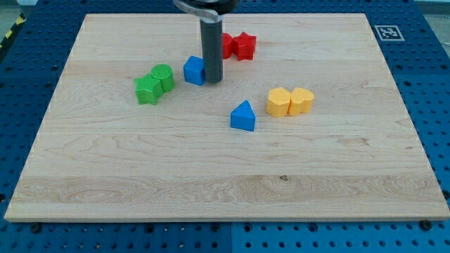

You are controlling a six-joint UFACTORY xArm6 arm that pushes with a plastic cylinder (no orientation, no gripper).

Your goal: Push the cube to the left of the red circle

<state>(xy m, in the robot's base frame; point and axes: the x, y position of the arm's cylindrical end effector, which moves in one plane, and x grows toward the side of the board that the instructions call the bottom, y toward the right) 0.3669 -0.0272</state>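
Camera view: my tip point(213, 79) seemingly against blue cube's point(193, 70) right edge.

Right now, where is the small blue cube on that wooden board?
The blue cube sits in the view's upper left-centre, right against my tip on its right, with the green blocks just to its left.

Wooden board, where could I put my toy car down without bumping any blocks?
The whole strip along the wooden board's bottom edge, below the blue triangular block, is bare. So is the view's right side beyond the two yellow blocks. The upper middle is crowded: green blocks, blue cube, my tip and red blocks.
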